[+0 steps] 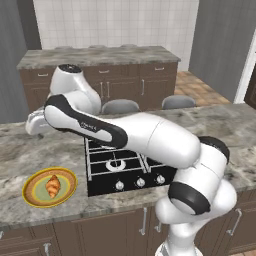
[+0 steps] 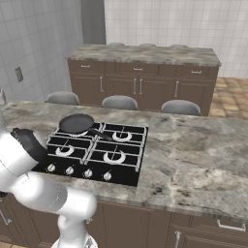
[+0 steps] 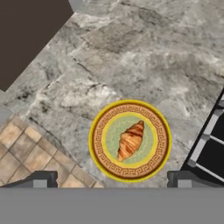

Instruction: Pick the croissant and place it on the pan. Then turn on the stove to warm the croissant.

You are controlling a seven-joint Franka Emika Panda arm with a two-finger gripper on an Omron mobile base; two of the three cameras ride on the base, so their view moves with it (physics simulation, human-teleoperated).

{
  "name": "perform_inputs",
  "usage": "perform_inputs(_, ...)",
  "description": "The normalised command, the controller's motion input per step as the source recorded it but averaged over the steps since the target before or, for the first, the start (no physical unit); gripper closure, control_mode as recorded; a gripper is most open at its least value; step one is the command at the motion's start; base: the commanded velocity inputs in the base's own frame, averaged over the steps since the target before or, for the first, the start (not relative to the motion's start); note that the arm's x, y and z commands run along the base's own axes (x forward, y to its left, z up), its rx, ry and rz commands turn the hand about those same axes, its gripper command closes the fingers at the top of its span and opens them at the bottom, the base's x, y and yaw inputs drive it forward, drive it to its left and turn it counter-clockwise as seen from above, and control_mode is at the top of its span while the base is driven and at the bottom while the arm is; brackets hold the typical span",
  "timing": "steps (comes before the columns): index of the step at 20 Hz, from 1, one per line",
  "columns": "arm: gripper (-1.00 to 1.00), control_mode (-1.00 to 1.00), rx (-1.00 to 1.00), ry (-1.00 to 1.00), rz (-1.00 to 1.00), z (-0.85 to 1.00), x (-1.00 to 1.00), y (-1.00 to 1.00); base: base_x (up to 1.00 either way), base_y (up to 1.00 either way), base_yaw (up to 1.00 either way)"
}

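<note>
Croissant [image 3: 130, 141] lay untouched on plate [image 3: 99, 154]; tool [image 3: 112, 180] hovered above, wide open, empty. Pan [image 2: 76, 123] and stove [image 2: 97, 151] steps remained.

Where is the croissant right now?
The croissant lies on the yellow-rimmed plate, on the counter left of the stove in the left base view.

The croissant [image 3: 130, 141] lies on a yellow-rimmed plate [image 3: 99, 154] between spread fingers [image 3: 40, 180].

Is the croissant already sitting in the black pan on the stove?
No. The croissant lies on the yellow-rimmed plate on the counter beside the stove, while the pan on a back burner holds nothing.
</note>
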Motion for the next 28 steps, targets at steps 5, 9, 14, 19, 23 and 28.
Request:
perform_inputs(5, -1.0, -1.0, 0.0, 0.0, 0.08, -0.59, -0.16, 0.46, 0.0, 0.0, 0.0)
perform_inputs(9, -1.0, -1.0, 0.0, 0.0, 0.06, -0.63, -0.03, 0.39, 0.0, 0.0, 0.0)
perform_inputs(14, -1.0, -1.0, 0.0, 0.02, 0.03, -0.25, -0.01, 0.04, 0.0, 0.0, 0.0)
perform_inputs(19, -1.0, -1.0, 0.0, 0.0, 0.0, 0.0, 0.0, 0.0, 0.0, 0.0, 0.0)
perform_inputs(23, -1.0, -1.0, 0.05, 0.21, -0.01, -0.07, 0.08, -0.32, 0.0, 0.0, 0.0)
perform_inputs(28, -1.0, -1.0, 0.01, 0.35, 0.0, -0.5, 0.08, -0.4, 0.0, 0.0, 0.0)
